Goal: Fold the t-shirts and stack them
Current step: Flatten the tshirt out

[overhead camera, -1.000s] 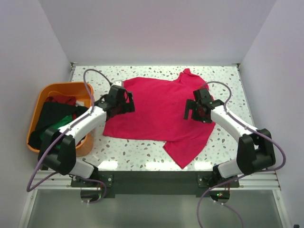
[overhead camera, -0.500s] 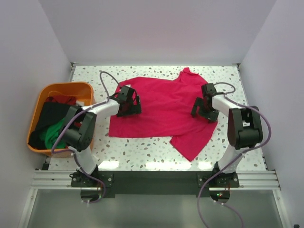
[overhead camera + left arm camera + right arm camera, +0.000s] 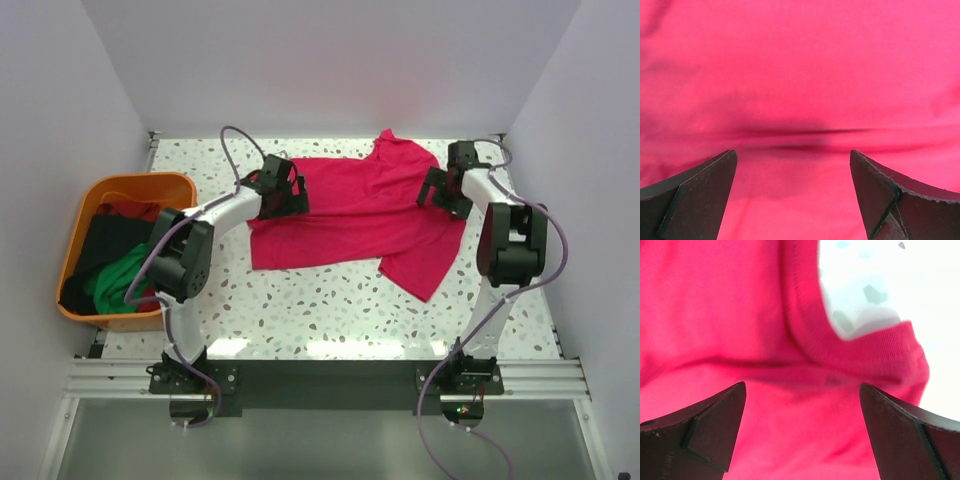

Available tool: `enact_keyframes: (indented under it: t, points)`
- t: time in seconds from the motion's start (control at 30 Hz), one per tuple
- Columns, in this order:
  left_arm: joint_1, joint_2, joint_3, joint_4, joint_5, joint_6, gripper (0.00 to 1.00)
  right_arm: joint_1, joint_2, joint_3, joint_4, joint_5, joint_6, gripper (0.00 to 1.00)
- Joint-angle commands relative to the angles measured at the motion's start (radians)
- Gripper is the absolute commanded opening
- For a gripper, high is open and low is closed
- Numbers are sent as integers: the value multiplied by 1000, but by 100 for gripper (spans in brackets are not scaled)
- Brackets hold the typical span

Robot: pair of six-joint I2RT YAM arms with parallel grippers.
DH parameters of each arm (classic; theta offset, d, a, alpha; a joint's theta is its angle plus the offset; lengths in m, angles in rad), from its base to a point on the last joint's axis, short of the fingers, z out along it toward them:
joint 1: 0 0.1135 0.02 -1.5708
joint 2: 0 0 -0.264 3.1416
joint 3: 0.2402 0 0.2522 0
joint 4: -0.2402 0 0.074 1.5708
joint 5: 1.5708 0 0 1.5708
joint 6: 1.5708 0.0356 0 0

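1. Tub (image 3: 140, 180): left edge of the table (image 3: 330, 300). It holds the black shirt (image 3: 100, 250), green shirt (image 3: 115, 280) and dark red shirt (image 3: 125, 210), bunched and unfolded, well apart from both grippers.

2. Left gripper (image 3: 283, 192): over the left end of the pink shirt, just inside its straight edge. In the wrist view (image 3: 792, 200) the fingers are spread wide with nothing between them but flat cloth. A shallow crease (image 3: 805, 134) runs across, ahead of the tips. Whether the tips touch the cloth cannot be told.

3. Pink shirt (image 3: 350, 215): spread flat on the far half of the table, between the two grippers.
   - Long axis: left to right.
   - Sleeves: one points to the far edge, the other hangs toward the near edge at the right.
   - Direction: judged hem to the left, neck to the right.

4. Right gripper (image 3: 445, 190): over the right end of the pink shirt. In the wrist view (image 3: 802, 440) the fingers are spread and hold nothing. A curved ribbed edge (image 3: 810, 335) lies straight ahead, with bare table beyond it.

5. Relation for the next move: each arm is nearest its own end of the pink shirt, with cloth directly beneath the open fingers. A pinch at both ends is not ready yet: both arms are still moving toward the far edge. The fold would probably run along the long axis.
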Motion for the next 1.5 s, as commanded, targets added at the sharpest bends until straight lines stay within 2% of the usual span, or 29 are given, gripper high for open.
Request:
enact_keyframes:
  t: [0.0,0.07,0.2,0.3,0.4,0.47,0.53,0.77,0.8,0.9,0.97,1.07,1.13,1.2,1.37,1.47]
  points:
    - [5,-183,-31,-76,-65,-8,100,14,-211,-49,-30,-35,-42,99]
    - [5,-269,-104,-106,-115,-33,100,17,-354,-120,-23,-20,-25,99]
    - [6,-506,-362,-157,-167,-138,100,19,-546,-351,-73,37,38,98]
    - [9,-593,-479,-192,-197,-189,100,19,-652,-466,-116,50,80,99]
    - [12,-607,-543,-192,-183,-238,100,19,-729,-568,-98,10,106,99]
    - [12,-601,-568,-163,-156,-264,96,19,-801,-616,-82,-19,104,99]
    - [12,-593,-606,-122,-131,-286,85,19,-843,-654,-88,-18,104,99]
    - [11,-498,-620,-39,-79,-309,68,20,-892,-691,-111,-26,107,99]
    - [12,-489,-619,-37,-79,-315,60,20,-897,-702,-118,-26,110,99]
    - [12,-464,-623,-43,-97,-329,48,20,-920,-717,-144,-23,115,99]
    - [12,-463,-635,-40,-123,-340,45,23,-935,-719,-164,-12,120,99]
    - [12,-450,-634,-36,-132,-340,43,91,-969,-709,-211,60,132,99]
    - [12,-438,-629,-34,-132,-335,39,189,-972,-697,-263,146,144,99]
    - [14,-427,-629,-28,-129,-332,32,276,-961,-692,-292,172,182,99]
    - [14,-410,-631,-1,-99,-315,21,373,-931,-738,-302,189,250,99]
    - [14,-406,-634,18,-89,-280,0,436,-880,-768,-283,198,261,97]
